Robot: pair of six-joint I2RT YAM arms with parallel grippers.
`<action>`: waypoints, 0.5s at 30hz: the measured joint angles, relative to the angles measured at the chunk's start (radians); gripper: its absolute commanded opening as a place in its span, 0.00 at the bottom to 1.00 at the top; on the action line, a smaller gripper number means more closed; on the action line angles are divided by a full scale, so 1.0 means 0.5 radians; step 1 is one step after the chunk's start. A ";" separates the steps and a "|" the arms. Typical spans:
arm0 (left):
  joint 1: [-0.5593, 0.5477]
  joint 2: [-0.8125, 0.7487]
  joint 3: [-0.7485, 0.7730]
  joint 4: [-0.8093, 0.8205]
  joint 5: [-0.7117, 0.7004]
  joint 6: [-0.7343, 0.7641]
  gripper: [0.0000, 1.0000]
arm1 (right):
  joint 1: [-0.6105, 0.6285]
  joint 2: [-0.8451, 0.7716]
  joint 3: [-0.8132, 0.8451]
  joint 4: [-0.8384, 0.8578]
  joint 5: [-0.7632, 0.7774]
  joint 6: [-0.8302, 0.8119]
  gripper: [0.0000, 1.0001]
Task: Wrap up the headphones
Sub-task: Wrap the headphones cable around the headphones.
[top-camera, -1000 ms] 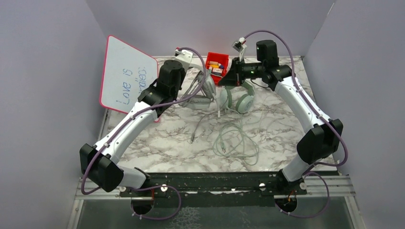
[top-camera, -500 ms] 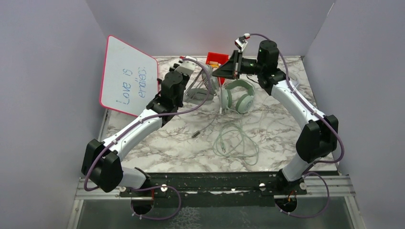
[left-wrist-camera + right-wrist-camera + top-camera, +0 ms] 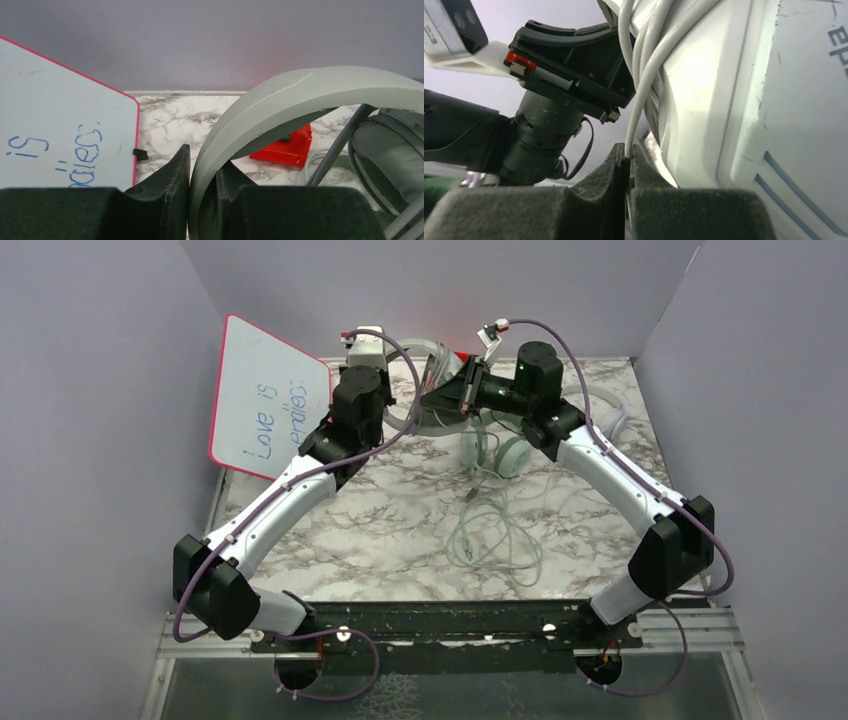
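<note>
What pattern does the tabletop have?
White marble with grey veins; the tabletop shows best in the top external view.

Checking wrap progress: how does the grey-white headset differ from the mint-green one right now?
The grey-white headset is clamped by its headband in the left gripper; the mint-green headset lies on the table. Its white cable is pinched in the right gripper; the green cable lies loose. Both are over-ear.

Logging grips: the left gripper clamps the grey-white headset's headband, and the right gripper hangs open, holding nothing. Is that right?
Not quite. The right gripper is shut, pinching a thin white cable, as the right wrist view shows. The left gripper does clamp the grey-white headset's headband.
</note>
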 measured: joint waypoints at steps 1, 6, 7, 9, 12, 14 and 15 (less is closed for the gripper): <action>0.000 0.006 0.044 -0.041 -0.008 -0.080 0.00 | 0.037 -0.027 -0.001 -0.018 0.108 -0.048 0.06; 0.001 0.039 0.186 -0.251 -0.010 -0.446 0.00 | 0.209 -0.204 -0.047 -0.063 0.656 -0.264 0.08; 0.001 0.043 0.200 -0.275 -0.009 -0.499 0.00 | 0.243 -0.243 -0.063 -0.067 0.760 -0.304 0.09; -0.007 0.053 0.227 -0.325 -0.004 -0.600 0.00 | 0.305 -0.310 -0.088 -0.076 0.958 -0.388 0.11; -0.012 0.054 0.235 -0.344 0.002 -0.702 0.00 | 0.349 -0.365 -0.102 -0.100 1.120 -0.488 0.14; -0.012 0.060 0.237 -0.336 0.002 -0.740 0.00 | 0.365 -0.382 -0.101 -0.159 1.154 -0.540 0.14; -0.011 0.061 0.237 -0.328 0.000 -0.749 0.00 | 0.372 -0.385 -0.101 -0.197 1.158 -0.566 0.14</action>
